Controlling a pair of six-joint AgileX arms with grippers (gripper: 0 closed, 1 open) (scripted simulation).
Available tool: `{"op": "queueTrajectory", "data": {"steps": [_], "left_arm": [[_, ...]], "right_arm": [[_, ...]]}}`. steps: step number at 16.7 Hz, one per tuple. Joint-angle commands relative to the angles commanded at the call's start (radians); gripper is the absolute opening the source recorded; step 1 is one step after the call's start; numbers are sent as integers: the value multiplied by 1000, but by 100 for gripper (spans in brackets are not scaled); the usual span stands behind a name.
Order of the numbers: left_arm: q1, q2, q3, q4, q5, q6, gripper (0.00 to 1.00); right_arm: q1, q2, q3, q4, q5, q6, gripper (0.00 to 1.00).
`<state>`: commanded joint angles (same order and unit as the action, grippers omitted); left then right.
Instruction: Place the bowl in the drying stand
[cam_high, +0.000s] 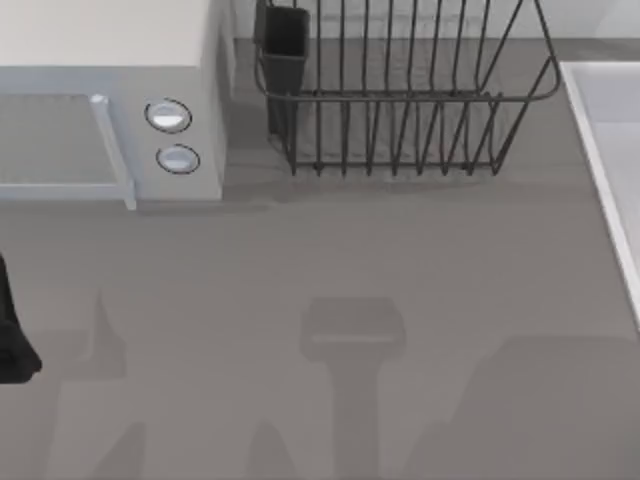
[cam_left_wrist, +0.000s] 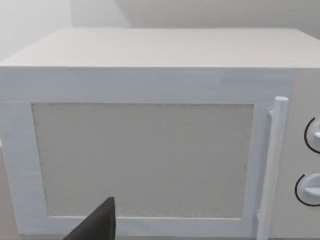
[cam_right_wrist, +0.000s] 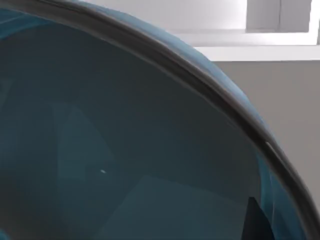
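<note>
Grey surface (cam_high: 330, 270) carries drying stand (cam_high: 400, 100) at rear, microwave (cam_high: 100, 100) beside it. Bowl (cam_right_wrist: 125, 150) sits right up against right hand's camera; finger spacing cannot be told. Left arm (cam_high: 12, 340) parked at left edge.

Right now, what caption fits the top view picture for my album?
A dark wire drying stand waits beside a white microwave on the grey table.

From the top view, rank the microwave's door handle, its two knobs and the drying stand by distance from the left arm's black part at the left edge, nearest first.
Measured from the left arm at the table's left edge:
1. Door handle, on the microwave front, nearest.
2. Knobs, just right of the handle; the lower one is slightly closer.
3. Drying stand, top centre-right, farthest.
</note>
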<state>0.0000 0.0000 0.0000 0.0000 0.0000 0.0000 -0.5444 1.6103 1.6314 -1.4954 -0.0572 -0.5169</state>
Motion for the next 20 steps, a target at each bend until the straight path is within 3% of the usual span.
{"op": "queueTrajectory", "data": {"steps": [6,10,14,20], "left_arm": [[0,0,0,0,0,0,100],[0,0,0,0,0,0,100],[0,0,0,0,0,0,100],[0,0,0,0,0,0,100]], "right_arm": [[13,0,4,8,10,6,0],[156,-8,7,143,128,59,0],[459,-16,-14,414,337,154,0],[1054,-59,-93,945,715,348,0]]}}
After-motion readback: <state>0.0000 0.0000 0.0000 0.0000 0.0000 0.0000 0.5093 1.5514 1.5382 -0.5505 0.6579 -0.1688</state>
